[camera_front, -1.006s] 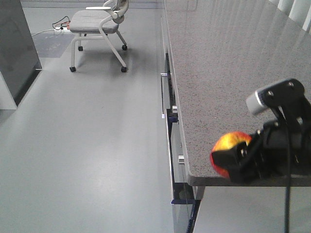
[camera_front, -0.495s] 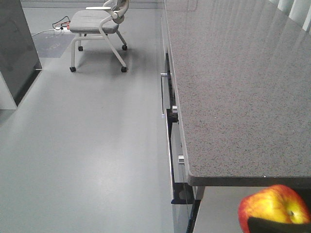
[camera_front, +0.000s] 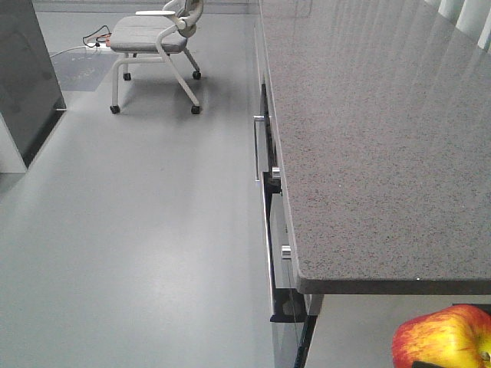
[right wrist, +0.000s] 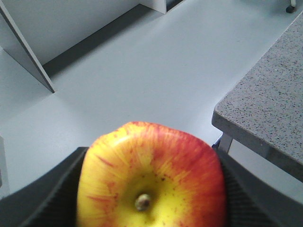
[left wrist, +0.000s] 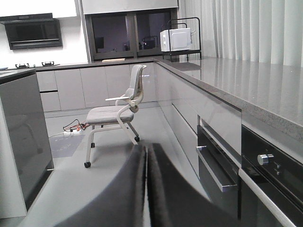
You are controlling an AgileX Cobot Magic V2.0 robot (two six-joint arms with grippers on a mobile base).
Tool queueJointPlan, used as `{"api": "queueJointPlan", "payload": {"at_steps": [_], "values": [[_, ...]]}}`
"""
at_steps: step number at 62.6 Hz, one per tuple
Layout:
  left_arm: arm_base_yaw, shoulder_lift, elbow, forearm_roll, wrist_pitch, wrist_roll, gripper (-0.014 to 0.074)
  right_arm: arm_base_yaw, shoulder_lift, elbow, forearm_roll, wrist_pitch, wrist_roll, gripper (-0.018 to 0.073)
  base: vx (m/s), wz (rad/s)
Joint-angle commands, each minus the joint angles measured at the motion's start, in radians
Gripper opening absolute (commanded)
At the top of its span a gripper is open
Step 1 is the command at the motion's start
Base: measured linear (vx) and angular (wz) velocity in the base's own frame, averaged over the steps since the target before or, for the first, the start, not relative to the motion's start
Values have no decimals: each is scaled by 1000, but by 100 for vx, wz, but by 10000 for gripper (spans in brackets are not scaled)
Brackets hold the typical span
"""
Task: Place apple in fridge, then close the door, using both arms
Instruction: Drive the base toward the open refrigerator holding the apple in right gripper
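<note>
The apple (right wrist: 151,170), red streaked with yellow, sits stem up between my right gripper's (right wrist: 150,189) black pads (right wrist: 52,196), which are shut on it. In the front view the apple (camera_front: 443,339) shows at the bottom right, below the counter's near corner, and the gripper is almost out of frame. My left gripper (left wrist: 147,184) is shut and empty, its fingers pressed together, pointing along the floor. The dark grey fridge (camera_front: 27,73) stands at the far left and also shows in the left wrist view (left wrist: 23,137). Its inside and the door's state are hidden.
A long grey stone counter (camera_front: 360,138) runs along the right, with drawer handles and an oven front (camera_front: 268,192) below it. A grey wheeled chair (camera_front: 153,38) and a power strip with cables (camera_front: 96,40) are at the far end of the grey floor.
The right gripper with the apple has moved from the counter's near corner down and to the right, to the frame's bottom edge. The arm's black body has left the front view.
</note>
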Motion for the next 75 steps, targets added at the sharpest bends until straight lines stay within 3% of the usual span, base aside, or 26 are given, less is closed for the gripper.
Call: {"api": "queueJointPlan", "payload": {"at_steps": [1,75], "values": [[-6,-15,21,-6,-78,-7,-6,2,4,-28,23,-64,-1,411,0,0],[-6,-14,21,-6,-78,-7,-6,2,4,-28,23,-61,-5,411,0,1]]}}
